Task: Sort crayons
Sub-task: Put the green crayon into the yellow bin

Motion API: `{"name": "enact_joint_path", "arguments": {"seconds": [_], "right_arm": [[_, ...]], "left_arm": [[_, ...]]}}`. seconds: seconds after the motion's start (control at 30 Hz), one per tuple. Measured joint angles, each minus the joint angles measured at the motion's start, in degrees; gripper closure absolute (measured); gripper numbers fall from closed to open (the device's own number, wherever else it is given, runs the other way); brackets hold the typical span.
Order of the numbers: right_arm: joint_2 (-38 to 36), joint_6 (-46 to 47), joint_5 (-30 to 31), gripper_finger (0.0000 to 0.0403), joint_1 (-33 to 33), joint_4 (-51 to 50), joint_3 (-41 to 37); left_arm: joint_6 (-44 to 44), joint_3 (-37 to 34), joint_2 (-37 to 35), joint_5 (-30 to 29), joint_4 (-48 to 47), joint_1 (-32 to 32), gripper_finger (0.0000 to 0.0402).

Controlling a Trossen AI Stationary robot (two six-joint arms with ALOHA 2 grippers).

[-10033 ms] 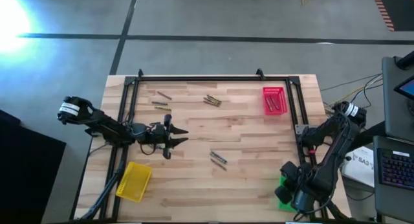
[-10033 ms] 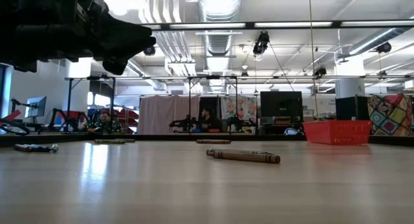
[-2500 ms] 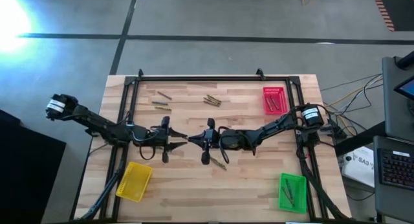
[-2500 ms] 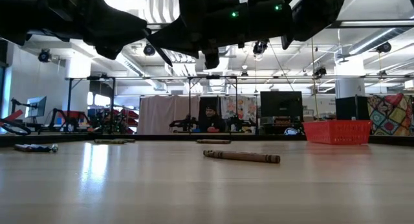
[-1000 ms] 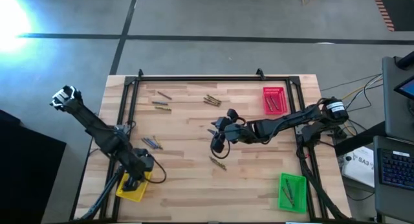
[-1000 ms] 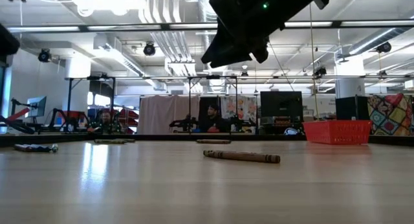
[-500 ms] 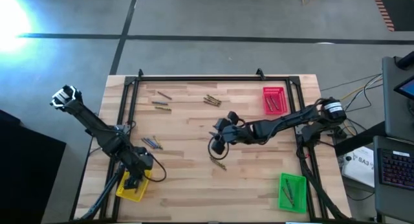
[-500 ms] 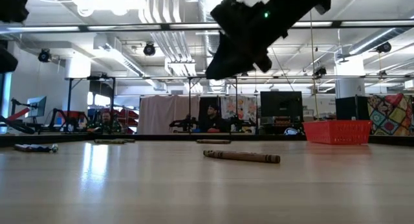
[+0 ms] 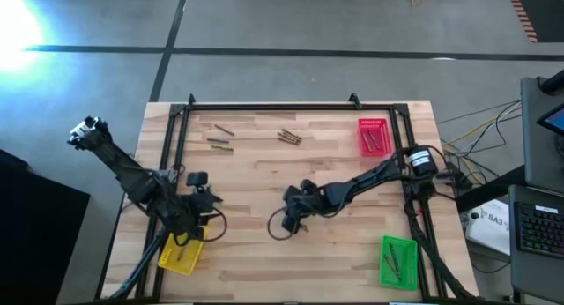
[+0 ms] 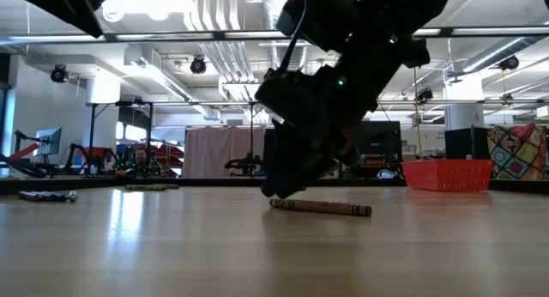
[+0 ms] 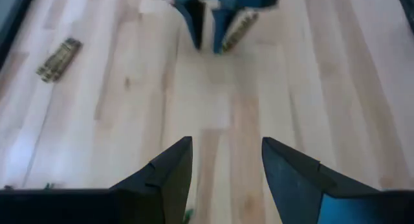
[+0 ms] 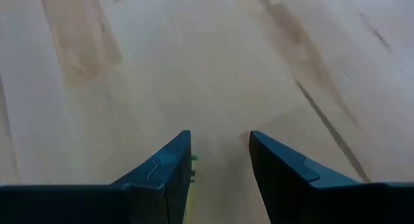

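Where the high view covers the table [image 9: 344,261], three trays are counted: red [image 9: 373,136], green [image 9: 396,260] and yellow [image 9: 182,254]. Loose crayons [image 9: 289,137] are seen in small clusters along the far side, with more inside the red and green trays. The right gripper [image 9: 293,218] is lowered to the board at mid-table beside one crayon [image 10: 322,208]; its fingers [image 12: 165,170] are parted and nothing is gripped. The left gripper [image 9: 196,211] is held open and empty just beside the yellow tray. Bare wood is left between both arms.
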Motion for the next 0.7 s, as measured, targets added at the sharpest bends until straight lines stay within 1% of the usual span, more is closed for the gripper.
{"name": "enact_joint_path", "arguments": {"seconds": [0.13,0.2,0.43,0.7], "right_arm": [[0.0,0.7,0.4,0.0255,-0.1,-1.3,0.6],[-0.8,1.0,-0.7,0.0255,0.1,-1.6,0.6],[-1.5,2.2,-1.1,0.0255,2.2,-1.8,0.6],[0.9,5.5,-0.4,0.0255,3.6,-1.6,0.6]], "left_arm": [[1.4,-3.6,0.0,-0.2,5.5,1.9,0.0232],[2.4,-5.9,0.0,0.0,8.2,2.6,0.0232],[4.4,-13.9,0.0,0.7,19.7,5.9,0.0232],[9.5,-22.3,0.0,0.6,41.3,11.1,0.0232]]}}
